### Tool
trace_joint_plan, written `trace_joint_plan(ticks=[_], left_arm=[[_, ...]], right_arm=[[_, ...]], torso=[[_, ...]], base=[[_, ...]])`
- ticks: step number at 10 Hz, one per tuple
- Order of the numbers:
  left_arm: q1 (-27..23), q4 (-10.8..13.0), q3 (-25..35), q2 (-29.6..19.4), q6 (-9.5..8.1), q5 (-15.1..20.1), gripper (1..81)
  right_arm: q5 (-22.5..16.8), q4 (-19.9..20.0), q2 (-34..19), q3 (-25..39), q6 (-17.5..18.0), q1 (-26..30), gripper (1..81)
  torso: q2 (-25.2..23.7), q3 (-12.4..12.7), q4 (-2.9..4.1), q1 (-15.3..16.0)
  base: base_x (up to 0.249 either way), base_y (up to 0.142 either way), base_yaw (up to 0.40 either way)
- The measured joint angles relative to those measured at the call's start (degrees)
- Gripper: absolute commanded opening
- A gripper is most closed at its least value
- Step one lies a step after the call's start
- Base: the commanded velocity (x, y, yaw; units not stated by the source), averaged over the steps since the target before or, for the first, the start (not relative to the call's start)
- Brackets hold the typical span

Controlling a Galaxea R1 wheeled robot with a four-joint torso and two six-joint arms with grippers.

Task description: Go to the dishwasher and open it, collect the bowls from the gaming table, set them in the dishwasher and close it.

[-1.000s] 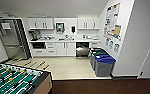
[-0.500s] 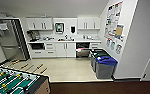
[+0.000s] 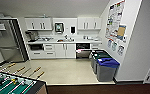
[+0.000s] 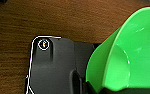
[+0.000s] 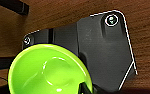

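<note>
In the head view the dishwasher (image 3: 83, 50) stands under the counter at the far wall, right of the white cabinets, with its dark inside showing above a silver-grey front. A bright green bowl (image 4: 131, 50) hangs over brown wooden floor, and my left gripper (image 4: 117, 90) is shut on its rim. A second, lime-green bowl (image 5: 48, 70) is held the same way by my right gripper (image 5: 85, 89), also above wood floor. The gaming table is in view.
A table-football table (image 3: 11, 83) with a green field fills the near left corner. Two grey bins with blue and green lids (image 3: 104, 67) stand along the right wall. A steel fridge (image 3: 6, 40) is at far left. Pale floor (image 3: 63, 71) lies between me and the kitchenette.
The whole head picture has shifted a little, so the camera has moved slightly; the kitchenette, bins and table-football table keep their places.
</note>
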Motion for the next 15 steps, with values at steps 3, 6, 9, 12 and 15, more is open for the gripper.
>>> trace_joint_plan(ticks=[3,6,9,12,15], left_arm=[[0.0,0.0,0.0,0.0,0.0,0.0,1.0],[0.1,0.0,0.0,0.0,0.0,0.0,1.0],[0.1,0.0,0.0,0.0,0.0,0.0,1.0],[0.1,0.0,0.0,0.1,-0.02,0.0,1.0],[0.1,0.0,0.0,0.1,0.0,-0.1,1.0]], right_arm=[[0.0,0.0,0.0,0.0,0.0,0.0,1.0],[0.0,0.0,0.2,0.0,0.0,0.0,1.0],[0.0,0.0,0.1,0.0,0.0,0.0,1.0],[0.0,0.0,0.0,-0.1,0.0,0.2,1.0],[0.0,0.0,0.3,-0.1,0.0,0.1,1.0]], torso=[[0.0,0.0,0.0,0.0],[0.0,0.0,0.0,0.0],[0.0,0.0,0.0,0.0],[0.0,0.0,0.0,0.0],[0.0,0.0,0.0,0.0]], base=[[0.192,0.0,0.0],[0.193,0.0,0.0],[0.193,0.0,0.0],[0.193,0.0,0.0],[0.194,0.0,0.0]])
